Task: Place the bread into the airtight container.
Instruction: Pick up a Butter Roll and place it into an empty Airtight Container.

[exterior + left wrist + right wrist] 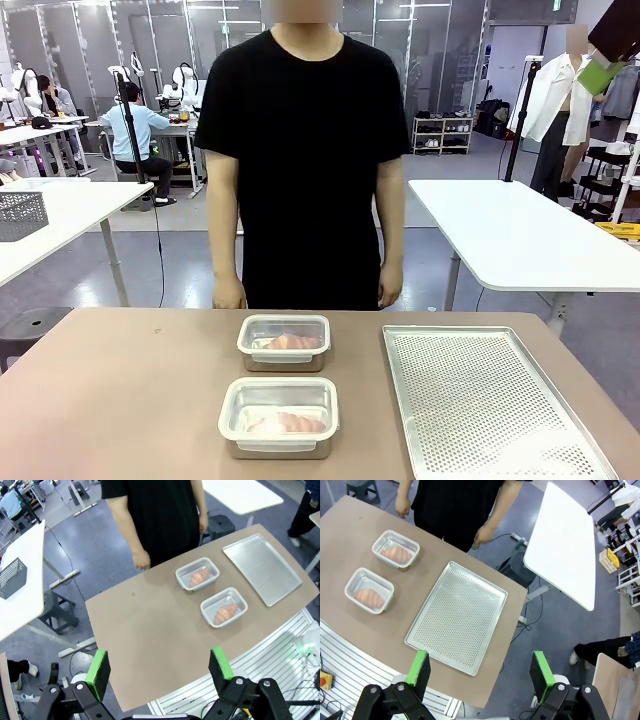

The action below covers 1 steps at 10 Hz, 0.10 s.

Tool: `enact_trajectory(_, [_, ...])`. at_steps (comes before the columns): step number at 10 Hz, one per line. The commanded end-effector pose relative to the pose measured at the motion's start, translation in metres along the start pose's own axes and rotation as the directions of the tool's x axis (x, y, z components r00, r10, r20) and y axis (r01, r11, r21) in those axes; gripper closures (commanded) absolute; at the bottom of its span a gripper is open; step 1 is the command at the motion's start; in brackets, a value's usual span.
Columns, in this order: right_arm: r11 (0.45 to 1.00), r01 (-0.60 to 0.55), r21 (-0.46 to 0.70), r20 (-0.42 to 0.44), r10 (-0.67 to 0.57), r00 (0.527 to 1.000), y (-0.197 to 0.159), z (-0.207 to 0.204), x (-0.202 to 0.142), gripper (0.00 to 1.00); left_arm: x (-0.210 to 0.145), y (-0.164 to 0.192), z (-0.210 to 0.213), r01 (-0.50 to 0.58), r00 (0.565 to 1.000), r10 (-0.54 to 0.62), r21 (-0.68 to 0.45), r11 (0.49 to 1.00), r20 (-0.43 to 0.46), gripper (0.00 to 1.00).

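Two clear, lidded airtight containers sit on the brown worktop, one behind the other, around the middle of its width. The near container lies close to the robot-side edge and holds one golden-brown croissant. The far container sits just beyond it, towards the person's edge, and holds the second croissant. The two containers are close together but not touching.

To their right, a perforated metal baking tray lies flat along the right side of the worktop, reaching from near the far edge to the robot-side edge, with nothing on it.

A person in a black shirt stands at the far edge, arms hanging, both hands off the worktop.

The left tool hangs high above the robot-side edge, its green-padded fingers spread wide with nothing between them. In its wrist view both containers lie well apart from it, across the worktop towards the tray, each croissant inside its box.

The right tool is likewise raised and fully open, holding nothing. It hovers above the worktop's right robot-side corner, over the tray's near end; the containers lie well away from it, beyond the tray's long side.
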State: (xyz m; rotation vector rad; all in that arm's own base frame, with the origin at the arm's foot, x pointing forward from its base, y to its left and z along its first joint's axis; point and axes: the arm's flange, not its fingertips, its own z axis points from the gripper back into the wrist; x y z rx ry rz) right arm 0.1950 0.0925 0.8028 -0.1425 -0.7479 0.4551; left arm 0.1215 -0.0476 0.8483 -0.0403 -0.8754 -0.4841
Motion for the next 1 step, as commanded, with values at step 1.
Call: enact_trajectory(1, [1.000, 0.007, -0.008, -0.003, -0.007, 1.000, -0.0013, 0.0001, -0.0003, 0.00, -0.0014, -0.0029, 0.0061, 0.004, 1.000, -0.004, 0.003, 1.000, 0.010, 0.00])
